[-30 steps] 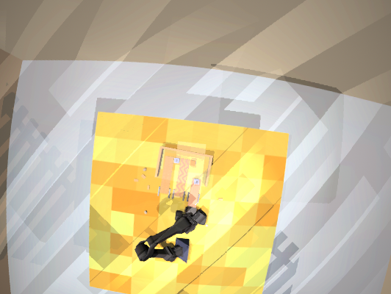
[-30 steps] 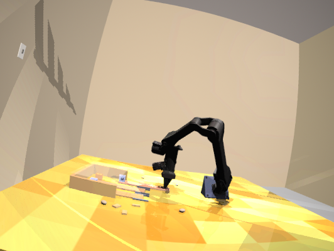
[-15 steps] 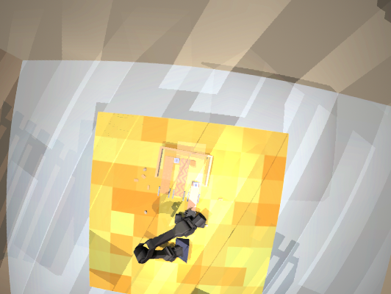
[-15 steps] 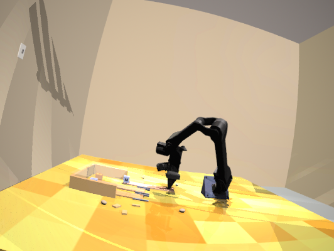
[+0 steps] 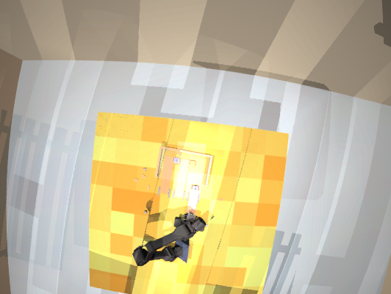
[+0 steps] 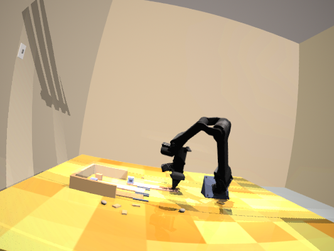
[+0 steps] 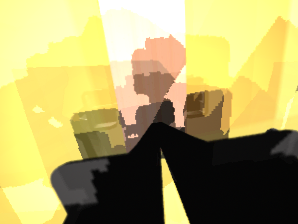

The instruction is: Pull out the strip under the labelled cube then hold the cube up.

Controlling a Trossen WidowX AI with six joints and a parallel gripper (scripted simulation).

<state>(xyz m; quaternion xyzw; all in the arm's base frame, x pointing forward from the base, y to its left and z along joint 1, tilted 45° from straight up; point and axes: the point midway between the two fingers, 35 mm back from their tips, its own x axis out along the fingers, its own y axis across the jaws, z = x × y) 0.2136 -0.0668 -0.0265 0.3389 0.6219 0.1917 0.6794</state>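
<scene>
Looking from the top, you see the labelled cube (image 5: 195,187) sitting on the pale strip (image 5: 192,200), just outside the open tray (image 5: 209,167), with the hand (image 5: 190,214) at the strip's near end. From the side, the hand (image 6: 175,187) points down, tip on the strip's (image 6: 150,186) end on the worktop (image 6: 94,226), and the cube (image 6: 130,180) is well apart from it. Up close, the fingers are pressed together with nothing between them, so the tip could slip off the strip, or a fast pull could tip the cube.
</scene>
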